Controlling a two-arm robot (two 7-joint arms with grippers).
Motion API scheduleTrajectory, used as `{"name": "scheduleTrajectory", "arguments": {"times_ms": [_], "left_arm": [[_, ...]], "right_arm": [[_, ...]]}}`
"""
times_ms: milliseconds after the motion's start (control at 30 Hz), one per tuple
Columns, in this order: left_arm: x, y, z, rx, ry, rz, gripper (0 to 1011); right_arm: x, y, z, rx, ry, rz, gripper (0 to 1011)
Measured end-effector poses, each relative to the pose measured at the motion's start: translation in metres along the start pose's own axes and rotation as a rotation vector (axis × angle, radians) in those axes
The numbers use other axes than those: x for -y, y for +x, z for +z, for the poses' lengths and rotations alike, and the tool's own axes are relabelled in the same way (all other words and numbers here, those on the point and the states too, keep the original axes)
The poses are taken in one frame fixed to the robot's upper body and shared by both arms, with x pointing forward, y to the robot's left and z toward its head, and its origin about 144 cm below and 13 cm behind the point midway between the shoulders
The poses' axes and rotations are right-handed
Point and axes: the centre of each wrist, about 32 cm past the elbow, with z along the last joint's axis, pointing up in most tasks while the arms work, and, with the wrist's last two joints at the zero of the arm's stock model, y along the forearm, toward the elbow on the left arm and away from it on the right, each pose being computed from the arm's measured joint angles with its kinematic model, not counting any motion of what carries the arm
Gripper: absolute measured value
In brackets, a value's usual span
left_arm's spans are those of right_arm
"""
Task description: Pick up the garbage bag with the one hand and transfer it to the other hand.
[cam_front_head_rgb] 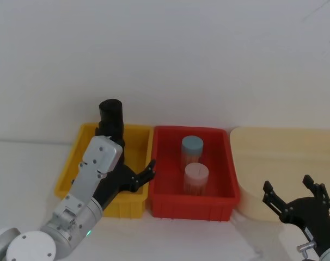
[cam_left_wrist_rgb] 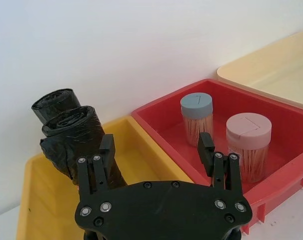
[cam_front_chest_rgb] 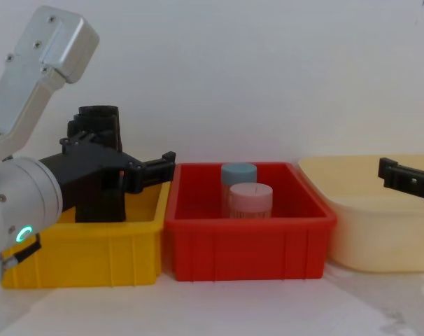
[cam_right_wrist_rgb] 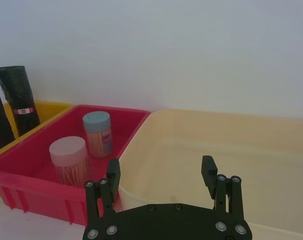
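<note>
In the left wrist view we see two black rolls standing close together at the back of the yellow bin [cam_left_wrist_rgb: 39, 200]. The nearer one is the garbage bag [cam_left_wrist_rgb: 74, 131]. It is plain, black, wrinkly and a bit shiny, rolled into a tube that leans a little. The second black roll [cam_left_wrist_rgb: 52, 101] stands just behind it.

The left gripper [cam_left_wrist_rgb: 156, 145] hangs over the yellow bin with its jaws spread wide and nothing between them. One finger [cam_left_wrist_rgb: 107, 146] is right in front of the bag, but we cannot tell if it touches.

From the right wrist view we can see a small red-and-white sticker [cam_right_wrist_rgb: 22, 111] on the second roll. In the head view one black roll top sticks up past the left arm, and we cannot tell which roll it is. The chest view shows a green light [cam_front_chest_rgb: 23, 233] on the left arm.

The right gripper [cam_front_head_rgb: 287, 185] sits low on the right, just by the cream tub [cam_front_head_rgb: 285, 144]. Its jaws are spread and hold nothing.

The red bin [cam_front_head_rgb: 164, 204] sits between the yellow bin and the tub. It holds a blue-lid jar [cam_front_head_rgb: 191, 145] and a pink-lid jar [cam_front_head_rgb: 196, 175]. The bins rest on a white desk [cam_front_head_rgb: 23, 163], with a plain white wall [cam_front_head_rgb: 165, 54] behind.
</note>
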Motion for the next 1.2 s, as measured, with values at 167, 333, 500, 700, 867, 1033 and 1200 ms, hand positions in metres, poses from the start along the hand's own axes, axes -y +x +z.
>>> {"name": "scheduleTrajectory", "arguments": {"times_ms": [167,333,500,700,867,1033,1200], "left_arm": [[0.0000,0.0000,0.0000,0.000,0.000,0.000,1001],[0.0000,0.0000,0.0000,0.000,0.000,0.000,1001],[0.0000,0.0000,0.0000,0.000,0.000,0.000,1001],[0.0000,0.0000,0.0000,0.000,0.000,0.000,1001],[0.0000,0.0000,0.0000,0.000,0.000,0.000,1001],[0.0000,0.0000,0.0000,0.000,0.000,0.000,1001],[0.0000,0.0000,0.0000,0.000,0.000,0.000,1001]], "right_arm": [[0.0000,0.0000,0.0000,0.000,0.000,0.000,1000],[0.0000,0.0000,0.0000,0.000,0.000,0.000,1000],[0.0000,0.0000,0.0000,0.000,0.000,0.000,1000],[0.0000,0.0000,0.0000,0.000,0.000,0.000,1000],[0.0000,0.0000,0.0000,0.000,0.000,0.000,1000],[0.0000,0.0000,0.0000,0.000,0.000,0.000,1000],[0.0000,0.0000,0.0000,0.000,0.000,0.000,1000]]}}
